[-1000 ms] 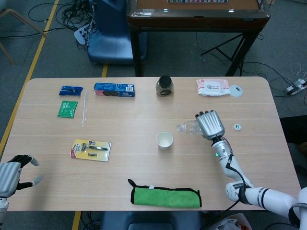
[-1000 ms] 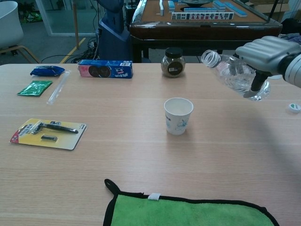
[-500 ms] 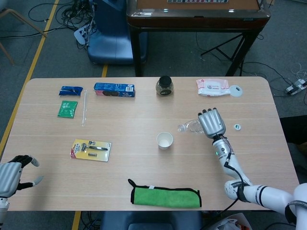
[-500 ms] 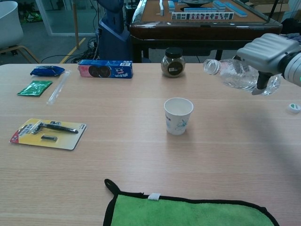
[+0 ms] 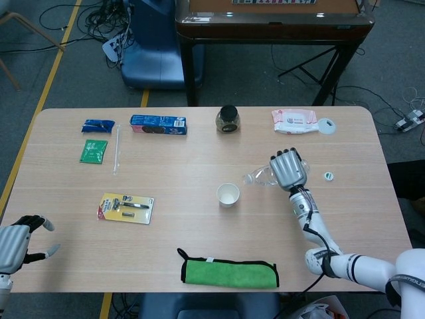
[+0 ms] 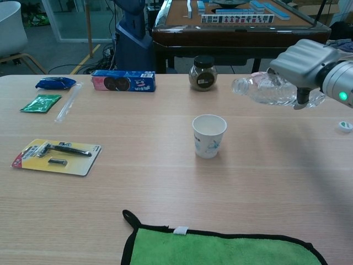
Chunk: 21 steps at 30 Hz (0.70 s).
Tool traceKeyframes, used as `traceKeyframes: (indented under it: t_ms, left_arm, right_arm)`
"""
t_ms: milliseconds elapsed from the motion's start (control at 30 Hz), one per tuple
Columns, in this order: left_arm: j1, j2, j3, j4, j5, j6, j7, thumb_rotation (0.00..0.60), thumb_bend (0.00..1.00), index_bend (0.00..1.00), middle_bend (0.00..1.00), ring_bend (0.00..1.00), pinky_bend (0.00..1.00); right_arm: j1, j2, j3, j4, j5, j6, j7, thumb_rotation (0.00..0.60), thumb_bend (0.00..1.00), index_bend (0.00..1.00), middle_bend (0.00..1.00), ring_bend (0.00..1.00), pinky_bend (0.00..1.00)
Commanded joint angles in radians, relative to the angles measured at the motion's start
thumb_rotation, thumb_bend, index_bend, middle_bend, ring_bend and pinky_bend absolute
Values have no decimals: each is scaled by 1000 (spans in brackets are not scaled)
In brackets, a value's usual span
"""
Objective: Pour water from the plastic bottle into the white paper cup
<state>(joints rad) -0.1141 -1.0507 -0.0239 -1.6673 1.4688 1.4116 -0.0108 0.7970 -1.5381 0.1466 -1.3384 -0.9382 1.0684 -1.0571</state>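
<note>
Bottle [image 6: 270,91] lies nearly level in our right hand [image 6: 306,63], which grasps its body, mouth aimed left but short of the cup [image 6: 209,136] on the worktop [image 6: 165,187]. Tipped from here, we judge water would hit the wood. Only the head view shows our left hand [image 5: 16,242], released, holding nothing; the chest view shows the uncapped mouth.

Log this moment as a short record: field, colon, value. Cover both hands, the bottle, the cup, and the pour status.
right hand: grips the plastic bottle in the air
bottle tilt: nearly level, open mouth toward the robot's left
white paper cup: upright on the table, below and left of the bottle mouth
left hand: at the table's near-left corner, holds nothing
pour: no water stream visible
</note>
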Motion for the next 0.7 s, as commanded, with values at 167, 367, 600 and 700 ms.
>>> traceKeyframes:
  t_ms: [167,367,600,700]
  left_arm:
    - [0,0,0,0,0,0,-1,600,141,500,433,344,552]
    - [1,1,-1,0,-6,-2,4,600,141,500,433,345,552]
    - [1,2,0,-2,-6,-2,9,600,140,501,433,344,552]
    - [2,2,1,-3,-6,-2,11,600,140,500,433,344,552]
  right_arm:
    - [17,-13,-12,1,16,16,-57,600,166,598,600,514,566]
    - [29,-29,-23,23,34,25,-109,600,165,598,600,514,565]
    - [41,-42,-32,44,32,23,-129,600,165,598,600,514,565]
    - [46,-48,-34,47,31,24,-135,600,165,598,600,514,565]
